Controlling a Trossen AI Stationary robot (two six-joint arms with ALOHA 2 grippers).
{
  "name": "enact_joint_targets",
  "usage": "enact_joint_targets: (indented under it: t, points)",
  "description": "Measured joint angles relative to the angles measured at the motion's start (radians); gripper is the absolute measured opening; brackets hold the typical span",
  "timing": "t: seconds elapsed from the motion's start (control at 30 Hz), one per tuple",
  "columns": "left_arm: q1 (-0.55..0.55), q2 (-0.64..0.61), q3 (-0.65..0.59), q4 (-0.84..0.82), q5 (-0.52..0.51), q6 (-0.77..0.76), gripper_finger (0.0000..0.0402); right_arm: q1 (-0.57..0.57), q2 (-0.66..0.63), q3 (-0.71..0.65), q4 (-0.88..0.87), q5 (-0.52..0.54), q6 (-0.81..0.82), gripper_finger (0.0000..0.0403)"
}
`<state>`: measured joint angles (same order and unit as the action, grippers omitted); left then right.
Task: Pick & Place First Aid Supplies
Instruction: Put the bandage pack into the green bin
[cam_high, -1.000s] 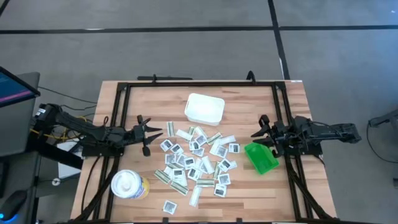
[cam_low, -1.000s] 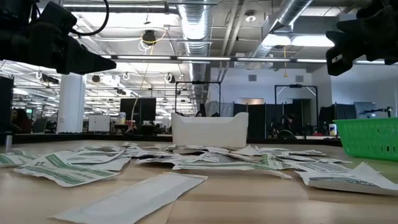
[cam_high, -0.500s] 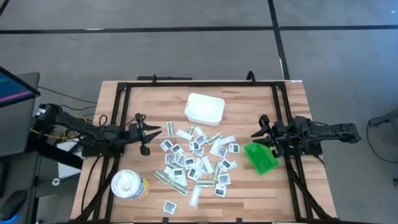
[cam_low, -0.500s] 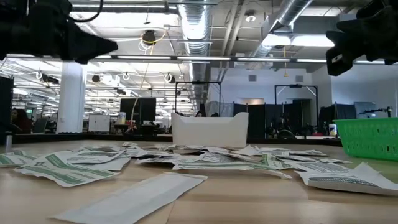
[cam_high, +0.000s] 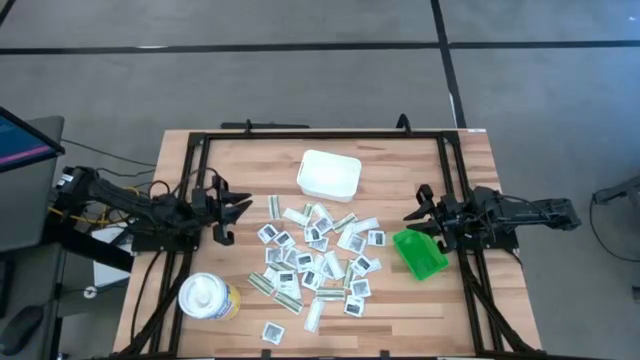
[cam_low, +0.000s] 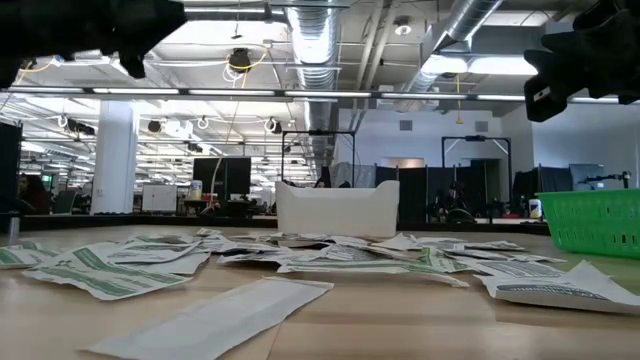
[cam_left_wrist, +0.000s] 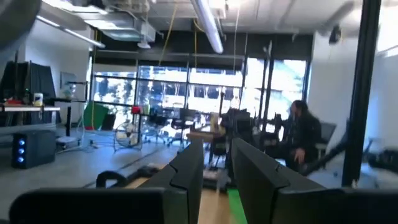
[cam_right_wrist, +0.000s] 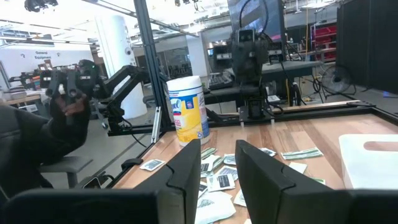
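Left end effector (cam_high: 228, 205), fingers spread and empty, hovers beside packets (cam_high: 315, 255) strewn on the wooden table (cam_high: 250, 160).

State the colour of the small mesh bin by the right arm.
Green; the small green mesh bin shows best in the high view.

**Not much we can actually read here**

We went over every view hunting for legible text and came up nearly empty. The yellow-and-white cylindrical wipes canister (cam_right_wrist: 188, 109) has a blue label, but we can't make out its wording. The small square white packets (cam_high: 304, 261) carry dark grey print, too tiny for us to read. In the right wrist view, a white wall sign (cam_right_wrist: 41, 54) far back in the room shows dark lettering that we can't decipher either. No numbers or brands we'd vouch for.
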<state>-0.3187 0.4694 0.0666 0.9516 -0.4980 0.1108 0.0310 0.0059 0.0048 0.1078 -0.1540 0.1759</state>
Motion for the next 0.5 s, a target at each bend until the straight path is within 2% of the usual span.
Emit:
enact_joint_targets:
  t: [0.1,0.33,0.5]
  points:
    - [-0.003,0.077,0.070,-0.027,0.032,-0.036,0.0085,-0.007,0.000,0.000,0.000,0.000,0.000,0.0095]
    - [-0.002,0.411,0.353,-0.298,0.013,-0.055,0.0085,-0.008,0.000,0.000,0.026,0.005,-0.001,0.0095]
    - [-0.002,0.582,0.508,-0.475,-0.024,-0.048,0.0085,-0.005,0.003,0.000,0.075,0.032,0.034,0.0095]
